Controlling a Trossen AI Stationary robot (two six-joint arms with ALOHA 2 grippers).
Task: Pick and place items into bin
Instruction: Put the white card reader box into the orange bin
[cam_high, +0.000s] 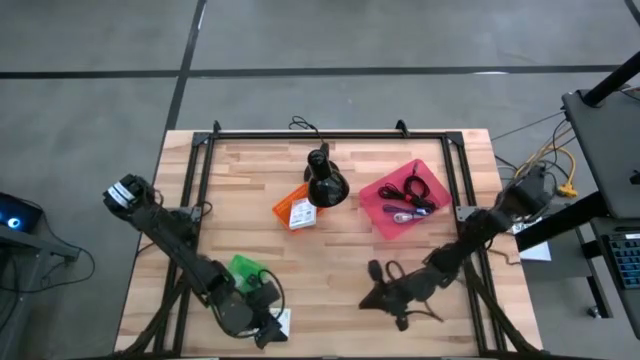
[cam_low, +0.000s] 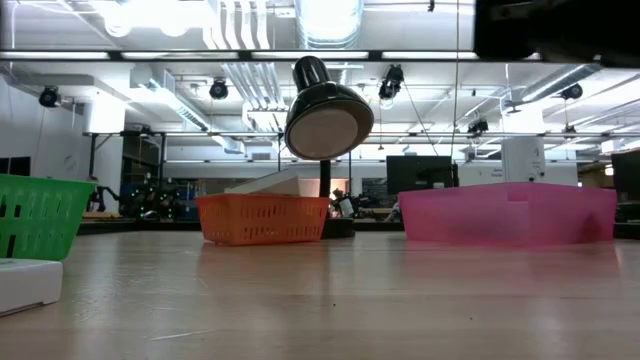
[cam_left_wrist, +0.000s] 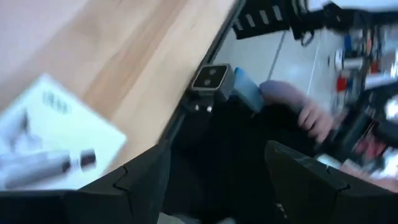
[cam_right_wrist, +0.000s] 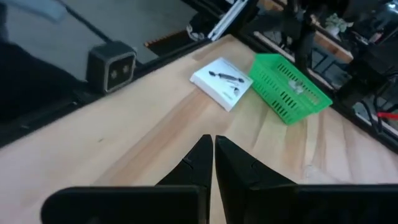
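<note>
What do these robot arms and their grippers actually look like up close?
Both arms are dark, jointed and slim, with black cables trailing along them. The left arm has a silvery-white part at its base. The right gripper ends in two black, wedge-shaped fingers; the left gripper has the same dark angular fingers.

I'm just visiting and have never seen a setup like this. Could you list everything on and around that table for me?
Green basket: one, green, near front edge, left side.
White box: one, white with printed picture, front edge beside the green basket.
Orange basket: one, orange, table middle, holding a white item.
Desk lamp: one, black, with a rounded shade, beside the orange basket.
Pink bin: one, pink, right of middle, holding black cables and a purple cord.
Table: one, light wood, black frame.
Person's hand: one, beyond the table edge.
Left gripper: open, at front edge.
Right gripper: shut, low over front right.
</note>
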